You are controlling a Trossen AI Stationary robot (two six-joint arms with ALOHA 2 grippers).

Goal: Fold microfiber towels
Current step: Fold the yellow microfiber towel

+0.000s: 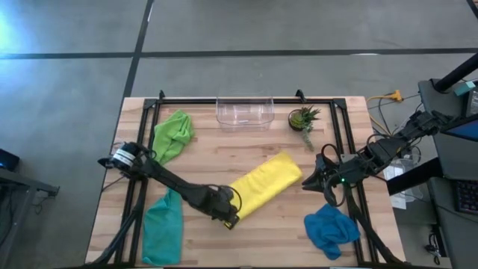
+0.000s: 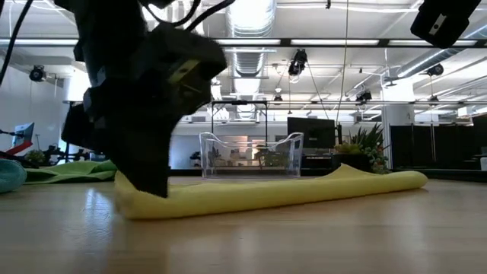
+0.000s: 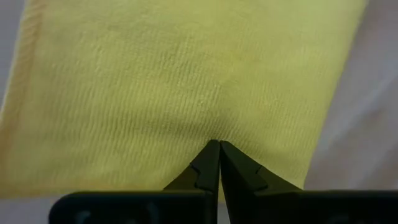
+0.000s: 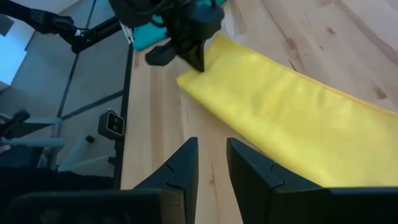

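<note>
Four towels: yellow (image 1: pixel 266 184), lime (image 1: pixel 172 134), teal (image 1: pixel 162 224), blue (image 1: pixel 331 229).

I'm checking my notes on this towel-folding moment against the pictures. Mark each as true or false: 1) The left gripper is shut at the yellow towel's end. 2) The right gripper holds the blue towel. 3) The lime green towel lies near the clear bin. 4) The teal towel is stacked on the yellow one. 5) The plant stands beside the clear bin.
1) True: the left gripper is shut on the yellow towel at its end.
2) False: the right gripper is open and empty, and the blue towel lies apart from it.
3) True: the lime green towel lies left of the clear bin.
4) False: the teal towel lies alone, near the table's left front corner.
5) True: the plant is right of the bin.
</note>
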